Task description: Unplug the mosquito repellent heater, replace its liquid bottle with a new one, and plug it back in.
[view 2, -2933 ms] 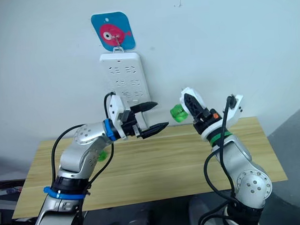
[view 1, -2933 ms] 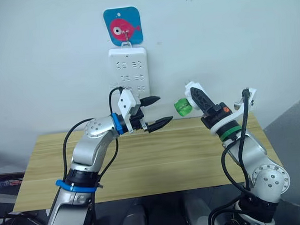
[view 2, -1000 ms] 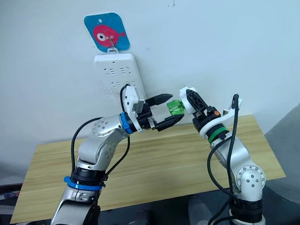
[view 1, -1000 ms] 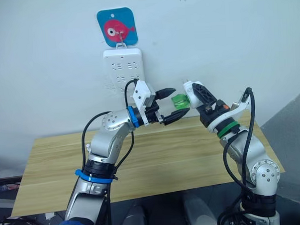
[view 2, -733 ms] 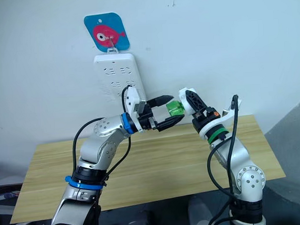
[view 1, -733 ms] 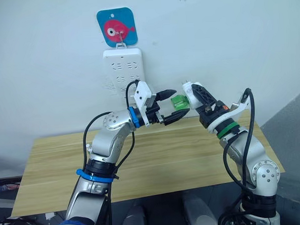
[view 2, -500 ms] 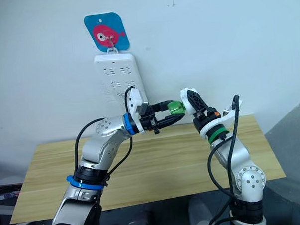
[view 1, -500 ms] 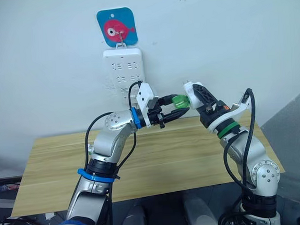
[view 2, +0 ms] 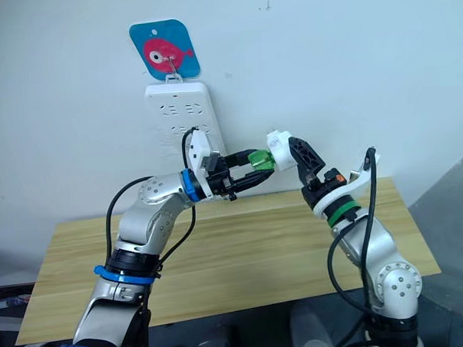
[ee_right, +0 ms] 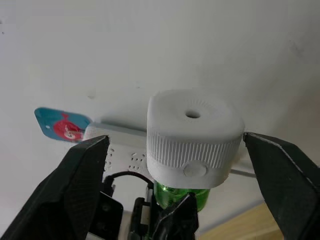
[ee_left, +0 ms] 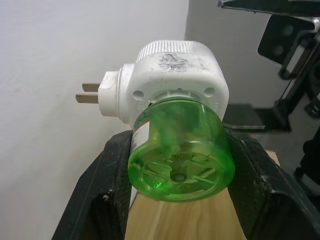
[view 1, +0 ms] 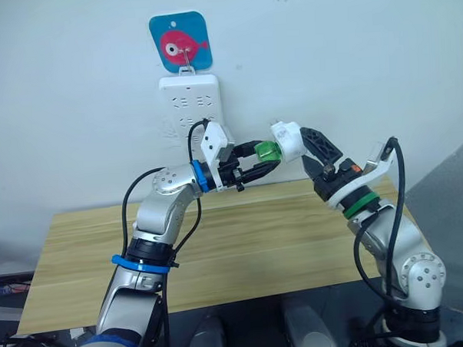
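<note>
Backdrop: pale wall fills the upper frame, with a wooden desk [view 1: 242,242] running across the lower middle of the head views.
Heater: the mosquito repellent heater [view 1: 285,140] is held up in the air above the desk, centre of the frame, unplugged; its two metal prongs [ee_left: 86,92] stick out bare toward the wall in the left wrist view.
Vent: a round hole sits in the heater's white top, seen in the right wrist view [ee_right: 193,114].
Bottle: the liquid bottle [view 1: 266,151] is still seated in the heater's underside, its green base facing the left wrist camera [ee_left: 181,160].
Left gripper: the left gripper [view 1: 255,162] reaches in from the left, its black jaws clenched on the green bottle from both sides.
Right gripper: the right gripper [view 1: 311,143] comes up from the right with the white heater between its fingers [ee_right: 82,177]; in the right wrist view the fingers stand spread on either side of the heater, and I cannot tell whether they actually press it.
Wall strip: a white power strip [view 1: 192,114] hangs upper centre-left, just behind the left arm.
Sign: a blue card with a pink fish [view 1: 180,42] hangs directly above the strip.
Cables: black cables loop along both forearms.
</note>
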Robot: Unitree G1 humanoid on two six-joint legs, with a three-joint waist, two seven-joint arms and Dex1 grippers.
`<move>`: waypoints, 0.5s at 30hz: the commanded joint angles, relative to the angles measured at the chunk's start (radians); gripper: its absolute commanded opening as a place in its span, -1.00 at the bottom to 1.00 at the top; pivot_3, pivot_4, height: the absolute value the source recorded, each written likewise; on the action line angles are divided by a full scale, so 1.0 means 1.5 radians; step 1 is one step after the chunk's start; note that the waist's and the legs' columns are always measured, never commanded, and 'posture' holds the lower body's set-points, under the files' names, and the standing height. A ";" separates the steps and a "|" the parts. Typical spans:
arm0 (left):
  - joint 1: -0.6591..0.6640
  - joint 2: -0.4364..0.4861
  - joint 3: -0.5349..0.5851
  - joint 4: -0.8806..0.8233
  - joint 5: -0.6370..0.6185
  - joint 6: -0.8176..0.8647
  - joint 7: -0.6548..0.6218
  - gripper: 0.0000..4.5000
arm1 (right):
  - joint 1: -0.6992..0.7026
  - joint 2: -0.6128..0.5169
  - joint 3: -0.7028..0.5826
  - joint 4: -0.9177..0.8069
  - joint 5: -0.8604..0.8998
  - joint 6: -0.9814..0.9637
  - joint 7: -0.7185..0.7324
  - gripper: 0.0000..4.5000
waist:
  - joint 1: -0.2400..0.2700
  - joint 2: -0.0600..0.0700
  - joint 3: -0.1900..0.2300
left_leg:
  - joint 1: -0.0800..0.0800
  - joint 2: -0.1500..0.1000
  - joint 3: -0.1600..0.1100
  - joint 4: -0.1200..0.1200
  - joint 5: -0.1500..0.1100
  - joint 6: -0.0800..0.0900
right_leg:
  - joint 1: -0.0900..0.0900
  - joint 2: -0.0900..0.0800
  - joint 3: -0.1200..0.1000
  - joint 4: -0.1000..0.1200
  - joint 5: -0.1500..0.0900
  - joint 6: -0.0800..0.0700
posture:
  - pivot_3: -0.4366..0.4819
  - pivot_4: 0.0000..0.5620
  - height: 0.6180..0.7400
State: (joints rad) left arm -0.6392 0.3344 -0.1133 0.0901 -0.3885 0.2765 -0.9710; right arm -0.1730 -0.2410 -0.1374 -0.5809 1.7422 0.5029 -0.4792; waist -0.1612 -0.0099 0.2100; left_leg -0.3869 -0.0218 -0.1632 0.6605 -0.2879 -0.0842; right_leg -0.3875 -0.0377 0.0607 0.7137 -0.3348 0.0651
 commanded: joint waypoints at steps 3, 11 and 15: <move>-0.011 0.039 -0.001 0.002 -0.003 -0.019 -0.073 0.00 | 0.035 -0.169 -0.064 0.033 0.114 0.099 0.094 1.00 | 0.002 0.000 0.000 | 0.000 0.000 0.001 0.000 -0.001 0.002 | 0.000 0.000 0.000 0.000 0.000 0.000 | -0.40 -0.34 1.00; 0.034 0.101 -0.024 -0.007 0.018 -0.060 -0.166 0.00 | -0.084 -0.404 -0.009 0.323 0.127 0.368 0.316 1.00 | 0.006 0.000 0.001 | 0.001 0.001 0.003 0.000 -0.002 0.005 | 0.001 0.001 0.002 0.000 0.000 0.000 | -0.33 -0.32 1.00; 0.069 0.125 -0.017 -0.051 0.011 -0.058 -0.182 0.00 | -0.150 -0.414 0.036 0.395 0.125 0.459 0.384 1.00 | 0.016 0.000 0.001 | 0.001 0.001 0.002 0.001 -0.002 0.006 | 0.001 0.001 0.002 -0.001 0.000 0.000 | -0.26 -0.33 1.00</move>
State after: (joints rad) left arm -0.5372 0.5094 -0.1540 0.0823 -0.3526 0.2061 -1.2296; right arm -0.3722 -0.8523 -0.0999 -0.0010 1.9212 1.1322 0.0446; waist -0.1373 -0.0100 0.2110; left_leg -0.3863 -0.0204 -0.1600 0.6616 -0.2915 -0.0757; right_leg -0.3864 -0.0361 0.0634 0.7120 -0.3348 0.0650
